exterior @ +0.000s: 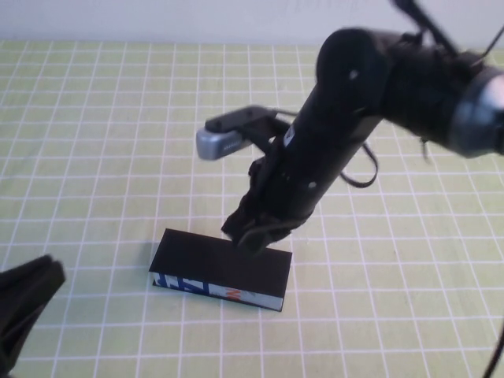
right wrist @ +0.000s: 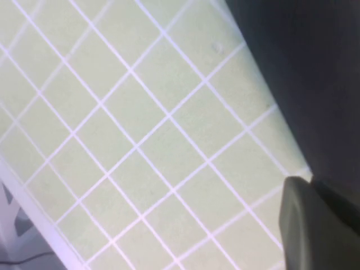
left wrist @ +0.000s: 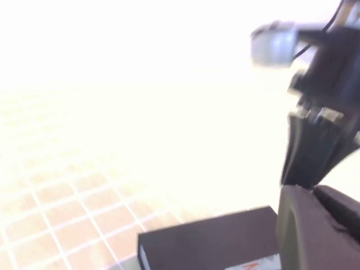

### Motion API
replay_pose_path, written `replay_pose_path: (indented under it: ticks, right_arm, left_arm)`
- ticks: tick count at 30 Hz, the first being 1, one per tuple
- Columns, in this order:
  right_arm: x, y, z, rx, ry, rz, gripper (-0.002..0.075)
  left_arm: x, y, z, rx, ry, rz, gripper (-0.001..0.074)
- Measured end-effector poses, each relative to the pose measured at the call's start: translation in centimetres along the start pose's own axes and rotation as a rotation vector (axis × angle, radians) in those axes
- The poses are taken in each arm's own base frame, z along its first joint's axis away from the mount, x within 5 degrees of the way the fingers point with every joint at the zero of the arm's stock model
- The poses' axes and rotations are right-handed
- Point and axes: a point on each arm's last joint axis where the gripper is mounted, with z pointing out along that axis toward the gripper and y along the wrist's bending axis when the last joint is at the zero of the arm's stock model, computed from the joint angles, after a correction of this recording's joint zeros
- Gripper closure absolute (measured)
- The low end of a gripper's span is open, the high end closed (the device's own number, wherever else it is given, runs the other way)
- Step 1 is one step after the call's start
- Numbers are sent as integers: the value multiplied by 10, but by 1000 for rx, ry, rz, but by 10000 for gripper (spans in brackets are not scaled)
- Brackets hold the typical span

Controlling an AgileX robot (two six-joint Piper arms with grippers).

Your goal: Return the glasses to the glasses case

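Right hand [exterior: 253, 232] low at centre, arm angled down; left hand [exterior: 24, 303] at near-left edge.

A table [exterior: 110, 142] covered in pale yellow-green cloth ruled with thin white lines into squares fills nearly the whole high view, and the same checked cloth [right wrist: 140, 140] shows flat and unwrinkled in the right wrist view. Along the far edge of the table runs a plain whitish strip [exterior: 157, 20], probably a wall, though too little of it shows to be sure. In the left wrist view strong light washes most of the picture to white, and the squares [left wrist: 67, 214] there look pinkish orange where they can be made out.
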Motion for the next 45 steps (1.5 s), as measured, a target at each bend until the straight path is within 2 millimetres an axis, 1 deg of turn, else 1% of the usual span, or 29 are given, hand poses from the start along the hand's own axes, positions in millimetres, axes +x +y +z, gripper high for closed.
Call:
replay_pose_path:
  ticks: [4,6,8,11,13,15,17,20,24,27,31,33,35,39,42,45]
  right_arm:
    - [10,16,-43,59,-79,-32,737]
    - [20,24,-64,88,-119,-41,737]
    - [35,32,-83,115,-151,-38,737]
    - [60,41,-103,155,-203,-16,737]
    - [76,45,-113,181,-243,6,737]
    - [92,50,-122,193,-286,17,737]
    - [113,57,-132,203,-334,20,737]
    - [141,62,-140,220,-387,27,737]
    - [180,63,-139,256,-458,62,737]
    - [209,62,-133,273,-544,62,737]
    - [240,57,-113,264,-663,70,737]
    - [252,57,-103,217,-708,98,737]
    - [261,57,-93,175,-716,128,737]
    - [274,53,-80,176,-680,136,737]
    - [276,51,-75,184,-654,137,737]
    - [276,51,-76,187,-661,136,737]
  left_arm:
    - [21,0,-21,-51,-124,21,737]
    - [32,2,-28,-93,-193,29,737]
    - [47,7,-31,-147,-241,27,737]
    - [70,15,-29,-213,-258,18,737]
    - [81,18,-26,-235,-246,10,737]
    - [85,18,-25,-233,-237,8,737]
    - [86,17,-25,-224,-227,8,737]
    - [86,17,-24,-215,-222,1,737]
    - [87,17,-24,-214,-222,-1,737]
    - [87,17,-24,-214,-222,-1,737]
    - [87,17,-24,-213,-221,-1,737]
    - [87,16,-24,-212,-220,-1,737]
    - [87,16,-24,-212,-220,-1,737]
    - [87,16,-24,-212,-220,-1,737]
    - [87,16,-24,-212,-220,-1,737]
    - [87,16,-24,-212,-220,-1,737]
